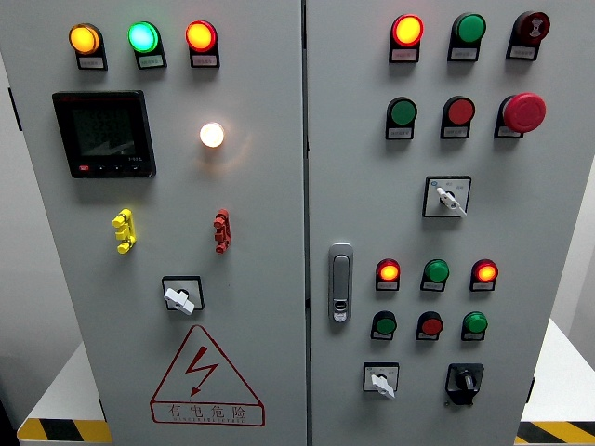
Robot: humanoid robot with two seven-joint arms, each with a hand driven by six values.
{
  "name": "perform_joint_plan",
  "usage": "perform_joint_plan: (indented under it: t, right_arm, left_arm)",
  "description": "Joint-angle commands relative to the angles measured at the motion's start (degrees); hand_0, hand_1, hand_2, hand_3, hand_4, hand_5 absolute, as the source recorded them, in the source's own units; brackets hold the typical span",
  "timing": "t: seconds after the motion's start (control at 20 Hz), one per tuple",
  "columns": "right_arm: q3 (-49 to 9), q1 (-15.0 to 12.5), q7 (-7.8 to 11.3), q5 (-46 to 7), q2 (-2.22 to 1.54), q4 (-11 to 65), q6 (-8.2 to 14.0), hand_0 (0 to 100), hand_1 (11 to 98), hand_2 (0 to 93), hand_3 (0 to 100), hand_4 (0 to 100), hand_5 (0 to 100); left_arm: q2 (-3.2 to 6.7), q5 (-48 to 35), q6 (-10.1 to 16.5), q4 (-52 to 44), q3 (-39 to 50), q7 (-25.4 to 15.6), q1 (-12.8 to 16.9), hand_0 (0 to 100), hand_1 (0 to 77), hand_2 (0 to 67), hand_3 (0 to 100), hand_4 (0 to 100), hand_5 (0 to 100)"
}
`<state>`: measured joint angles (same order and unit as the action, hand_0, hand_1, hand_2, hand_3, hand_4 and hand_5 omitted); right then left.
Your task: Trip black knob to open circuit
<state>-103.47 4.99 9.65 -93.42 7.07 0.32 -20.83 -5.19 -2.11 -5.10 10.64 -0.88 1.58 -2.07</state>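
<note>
Grey steel control cabinet (270, 390) with two doors, seen head-on; neither robot hand appears in the head view, so whether their fingers are spread or curled cannot be told. The task's thing, a small black rotary knob on a black square base (464, 381), sits at the lower right corner of the right door, just beside a white-handled selector switch on a pale plate (381, 381) and below a row of three dark round pushbuttons, the nearest being the green pushbutton (475, 323). The knob's pointer appears to rest roughly upright, though its exact angle is too small to read. Judged by its form, it should be rigid, hard plastic, sprung with a firm detent, and smooth enough to slip under a loose pinch; hold is best taken across the raised bar, thumb opposing finger, then twisted. A chrome door latch (341, 282) stands well apart to the left.
</note>
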Motion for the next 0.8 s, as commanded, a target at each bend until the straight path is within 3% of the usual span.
perform_joint_plan:
  t: [0.0,0.25,0.5,0.75]
  right_arm:
    - [-2.52,-0.77,0.19,-1.77,0.04,10.10,0.00,77,35.2,0.0,11,2,14]
    - [-2.17,-3.06,0.80,-1.68,0.04,29.18,-0.09,76,37.4,0.0,20,10,23]
    - [-0.86,-4.64,1.77,-1.15,0.13,44.39,-0.09,75,45.3,0.0,33,30,39]
    - [3.10,-8.33,1.60,4.11,0.13,60.38,0.44,84,48.3,0.0,46,48,50]
  left_arm:
    - [0.00,0.00,0.00,0.00,0.00,0.00,0.05,0,0.0,19.5,26,10,9]
    - [0.00,0.00,0.00,0.00,0.00,0.00,-0.04,0,0.0,19.5,26,10,9]
    - [0.00,0.00,0.00,0.00,0.00,0.00,0.05,0,0.0,19.5,26,10,9]
    - [0.00,0.00,0.00,0.00,0.00,0.00,0.05,0,0.0,19.5,26,10,9]
